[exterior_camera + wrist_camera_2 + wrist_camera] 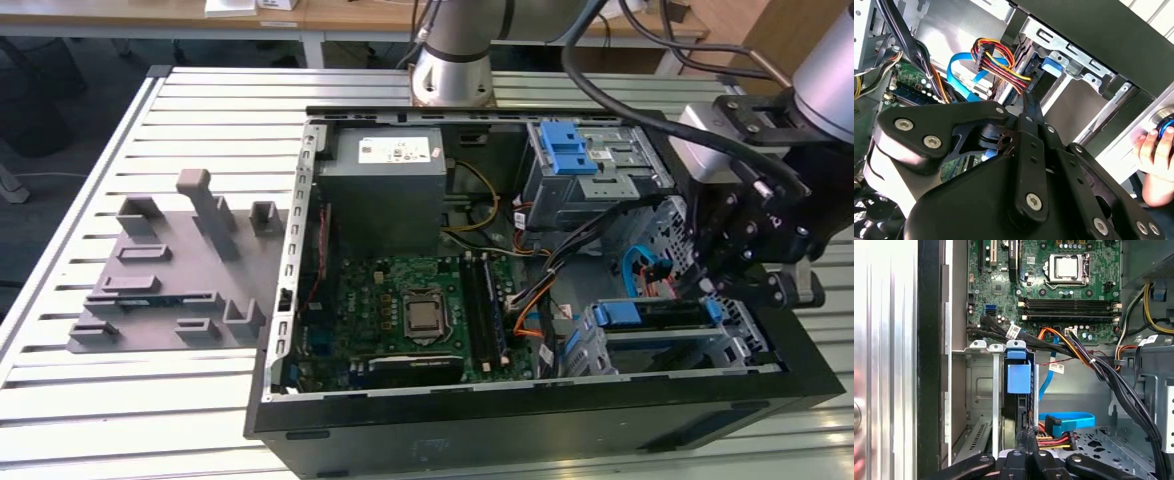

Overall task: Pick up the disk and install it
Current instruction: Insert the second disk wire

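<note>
Black linkage of the tool point(1028, 102) lies closest to the lens in both wrist views. Its fingers are drawn fully together into one narrow tip with nothing between them. In the first wrist view that tip point(1030, 437) meets the near end of the disk point(1019, 400); whether it presses on it I cannot tell.

The disk stands on edge in a slot of the grey drive cage point(979, 390). It shows as a dark slab topped by a blue plastic carrier tab. Its label face is hidden. In the exterior view it shows as a blue-edged bar point(654, 313) in the cage at the lower right of the frame, with the tool point(711, 288) just above it.

The second wrist view adds a person's hand point(1153, 165) at a round knob beyond the computer case point(534, 425). The first wrist view adds the green motherboard point(1054, 285) beyond the cage, and a blue ribbon cable point(1069, 420) beside the tool. The exterior view takes in the slatted tabletop point(134, 400) and a grey plastic fixture point(174, 270) at the exterior view's left, close beside the case.

Room is tight: cage walls flank the disk, black cable bundles point(1114, 385) run close by, and the case rim is near.
</note>
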Available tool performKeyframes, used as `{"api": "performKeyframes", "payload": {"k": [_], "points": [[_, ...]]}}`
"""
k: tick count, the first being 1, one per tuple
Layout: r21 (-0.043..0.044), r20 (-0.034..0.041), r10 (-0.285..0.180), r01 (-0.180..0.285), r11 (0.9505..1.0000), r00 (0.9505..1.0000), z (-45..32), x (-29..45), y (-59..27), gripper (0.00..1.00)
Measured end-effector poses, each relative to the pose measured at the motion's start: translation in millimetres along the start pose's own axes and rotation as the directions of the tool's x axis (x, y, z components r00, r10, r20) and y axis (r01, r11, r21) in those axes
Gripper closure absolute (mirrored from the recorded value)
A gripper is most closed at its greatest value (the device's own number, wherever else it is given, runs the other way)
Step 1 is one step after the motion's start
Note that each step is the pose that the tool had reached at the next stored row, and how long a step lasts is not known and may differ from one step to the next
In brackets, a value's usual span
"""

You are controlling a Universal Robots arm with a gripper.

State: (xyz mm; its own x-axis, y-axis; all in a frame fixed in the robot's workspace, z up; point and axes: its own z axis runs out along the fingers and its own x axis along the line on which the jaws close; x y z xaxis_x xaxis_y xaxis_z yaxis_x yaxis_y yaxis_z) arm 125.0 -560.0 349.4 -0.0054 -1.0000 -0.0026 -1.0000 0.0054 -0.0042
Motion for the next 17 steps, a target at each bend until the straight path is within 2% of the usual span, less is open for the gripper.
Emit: {"api": "performKeyframes", "payload": {"k": [9,17], "points": [[0.0,0.0003,0.0,0.0,1.0,1.0,-8.7,0.0,1.1,0.89],[0.0,0.0071,0.0,0.0,1.0,1.0,-11.9,0.0,10.4,0.89]]}}
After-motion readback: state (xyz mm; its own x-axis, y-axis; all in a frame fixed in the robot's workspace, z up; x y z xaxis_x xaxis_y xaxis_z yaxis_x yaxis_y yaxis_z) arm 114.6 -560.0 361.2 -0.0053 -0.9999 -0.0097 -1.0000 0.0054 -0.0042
